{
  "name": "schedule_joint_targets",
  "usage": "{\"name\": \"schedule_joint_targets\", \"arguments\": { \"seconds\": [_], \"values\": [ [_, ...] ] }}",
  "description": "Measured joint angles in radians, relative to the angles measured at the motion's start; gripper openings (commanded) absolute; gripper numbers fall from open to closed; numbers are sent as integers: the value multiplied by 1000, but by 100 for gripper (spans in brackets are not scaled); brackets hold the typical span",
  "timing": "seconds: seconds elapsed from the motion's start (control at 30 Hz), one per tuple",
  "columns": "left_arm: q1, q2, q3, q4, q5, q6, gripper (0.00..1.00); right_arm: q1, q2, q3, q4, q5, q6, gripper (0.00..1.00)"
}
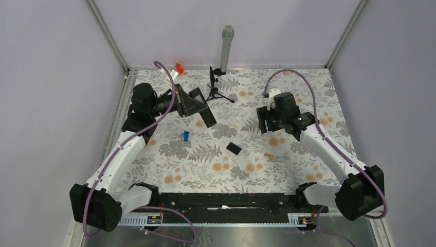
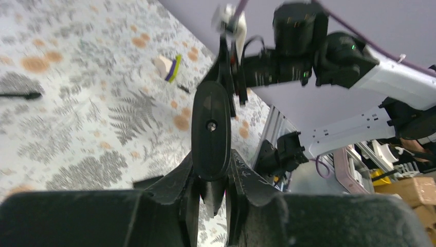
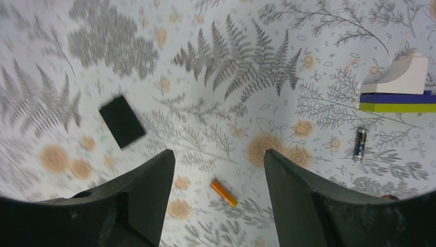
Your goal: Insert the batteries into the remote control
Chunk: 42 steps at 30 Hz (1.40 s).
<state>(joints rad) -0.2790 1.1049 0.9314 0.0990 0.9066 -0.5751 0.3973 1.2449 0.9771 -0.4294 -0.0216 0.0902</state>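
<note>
My left gripper (image 1: 181, 103) is shut on the remote control (image 1: 201, 109), a slim black bar held off the table at the back left. In the left wrist view the remote (image 2: 211, 123) stands up between the closed fingers of the gripper (image 2: 212, 172). My right gripper (image 1: 263, 122) is open and empty. In the right wrist view one orange battery (image 3: 224, 192) lies on the table below and between the spread fingers of that gripper (image 3: 218, 167), apart from them. The same battery shows in the top view (image 1: 269, 155). No second orange battery is plainly visible.
A small square black cover plate (image 1: 234, 148) lies mid-table and also shows in the right wrist view (image 3: 122, 121). A small blue piece (image 1: 185, 136) lies left of it. A white, blue and yellow-green block (image 3: 398, 87) and a small dark cylinder (image 3: 360, 144) lie near the right gripper. A microphone on a stand (image 1: 225, 46) is at the back.
</note>
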Motion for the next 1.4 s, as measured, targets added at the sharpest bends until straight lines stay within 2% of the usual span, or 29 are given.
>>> {"name": "schedule_joint_targets", "arguments": {
  "seconds": [0.13, 0.27, 0.47, 0.6, 0.73, 0.93, 1.23, 1.4],
  "values": [
    [48, 21, 75, 14, 19, -8, 0, 61, 0, -20, -60, 0, -236, 73],
    [81, 55, 85, 57, 24, -58, 0, 72, 18, -94, -83, 19, -444, 72],
    [94, 109, 85, 97, 6, -137, 0, 72, 66, -171, -151, -7, -595, 72],
    [95, 110, 83, 121, -9, -164, 0, 72, 67, -172, -162, -72, -625, 71],
    [95, 109, 82, 121, -35, -163, 0, 74, 82, -187, -138, -87, -636, 60],
    [95, 89, 64, 121, -63, -142, 0, 94, 176, -189, -97, -74, -635, 59],
    [103, 57, -2, 144, -72, -137, 0, 115, 182, -263, -55, -14, -633, 49],
    [111, 57, -10, 164, -71, -142, 0, 116, 183, -263, -36, -13, -631, 41]
  ]
}}
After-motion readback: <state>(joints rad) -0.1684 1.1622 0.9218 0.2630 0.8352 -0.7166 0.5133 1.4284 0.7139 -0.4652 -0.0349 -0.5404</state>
